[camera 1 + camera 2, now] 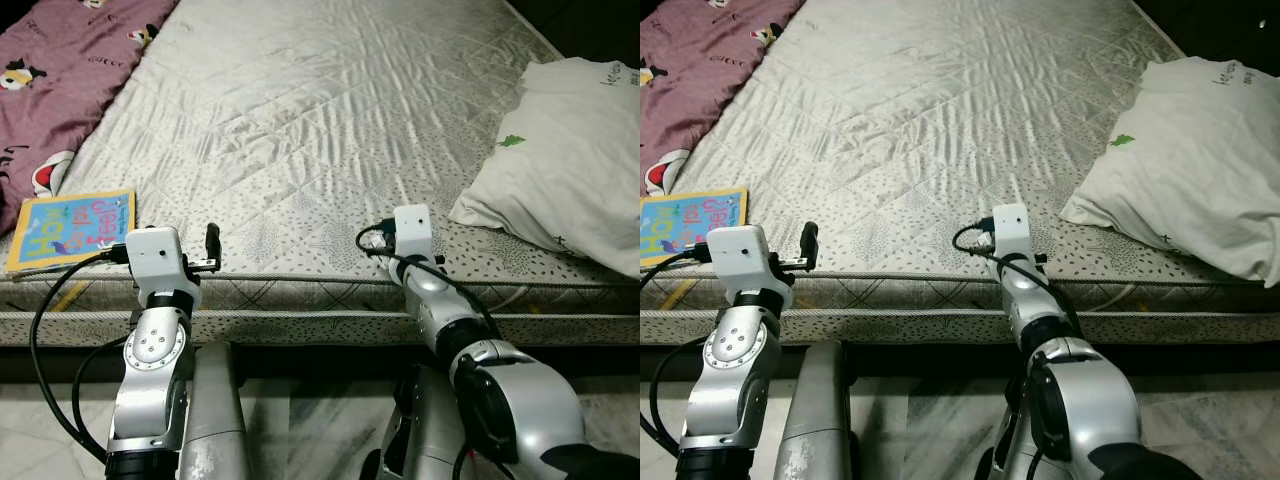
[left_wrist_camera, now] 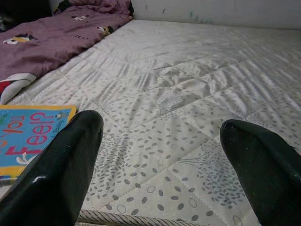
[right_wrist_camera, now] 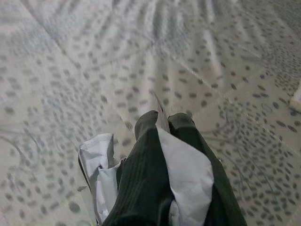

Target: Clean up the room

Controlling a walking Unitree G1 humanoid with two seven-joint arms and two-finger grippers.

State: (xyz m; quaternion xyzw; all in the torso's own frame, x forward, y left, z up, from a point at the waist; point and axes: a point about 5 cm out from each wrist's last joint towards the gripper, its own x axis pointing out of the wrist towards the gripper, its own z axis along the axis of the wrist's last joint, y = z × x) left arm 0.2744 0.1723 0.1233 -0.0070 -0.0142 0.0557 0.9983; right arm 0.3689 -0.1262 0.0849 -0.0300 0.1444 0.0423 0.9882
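My right gripper [image 3: 162,123] is shut on a crumpled white paper [image 3: 187,175], held just above the speckled grey mattress [image 1: 320,120] near its front edge. The paper sticks out between and beside the two black fingers. My left gripper [image 2: 160,129] is open and empty, hovering over the mattress's front left part. A colourful children's book [image 1: 72,228] lies flat at the mattress's front left corner, just left of the left gripper. A white pillow [image 1: 565,165] rests at the right side of the bed.
A purple printed blanket [image 1: 60,70] covers the far left of the bed. The mattress's front edge [image 1: 320,300] runs right before my arms, with pale tiled floor [image 1: 300,430] below. The middle of the mattress is bare.
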